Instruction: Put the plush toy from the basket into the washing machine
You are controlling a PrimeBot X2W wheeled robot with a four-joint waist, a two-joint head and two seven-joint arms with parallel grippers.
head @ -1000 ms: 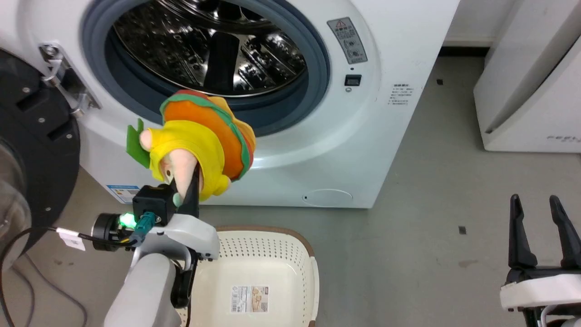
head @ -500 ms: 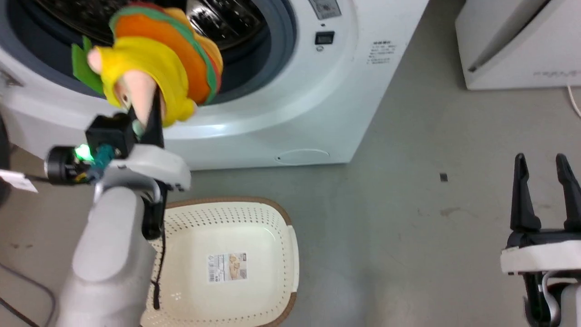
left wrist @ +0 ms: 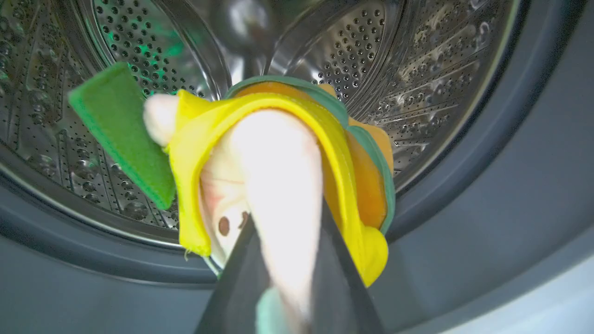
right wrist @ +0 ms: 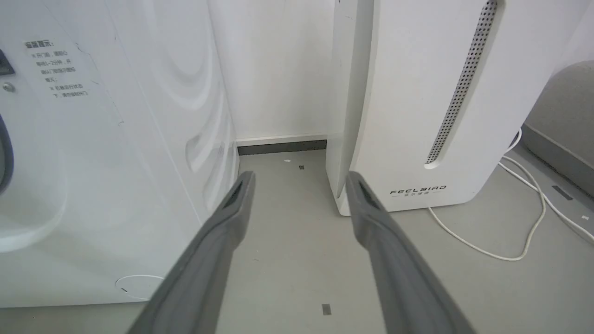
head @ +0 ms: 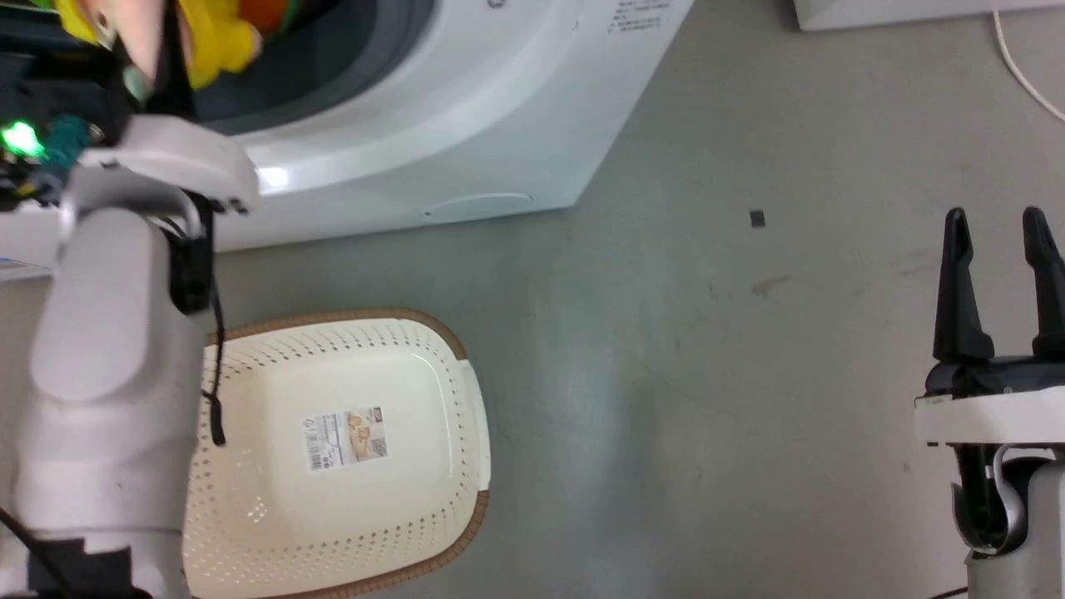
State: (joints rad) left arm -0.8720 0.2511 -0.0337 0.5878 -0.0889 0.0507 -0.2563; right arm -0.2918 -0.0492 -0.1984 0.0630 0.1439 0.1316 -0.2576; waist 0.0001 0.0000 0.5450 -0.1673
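The plush toy (left wrist: 278, 162), with its pale pink head, yellow body, green leaf and orange bits, hangs at the mouth of the washing machine's steel drum (left wrist: 417, 69), level with the grey rubber ring (left wrist: 487, 208). My left gripper (left wrist: 287, 222) is shut on its pink part. In the head view the plush toy (head: 212, 33) and left gripper (head: 150, 58) sit at the top left, against the washing machine (head: 416, 125). The cream basket (head: 274, 507) lies on the floor below with just its label inside. My right gripper (head: 996, 225) stands open at the right, holding nothing.
The white FEELBIRD appliance (right wrist: 417, 116) stands right of the washing machine (right wrist: 116, 162), with a narrow floor gap between them. A white cable (right wrist: 510, 241) trails on the grey floor (head: 666, 374). My left forearm (head: 100, 374) overlaps the basket's left side.
The head camera has swung, so the whole picture has shifted up and left. My left gripper has carried the toy forward to the drum opening. The right gripper stays open.
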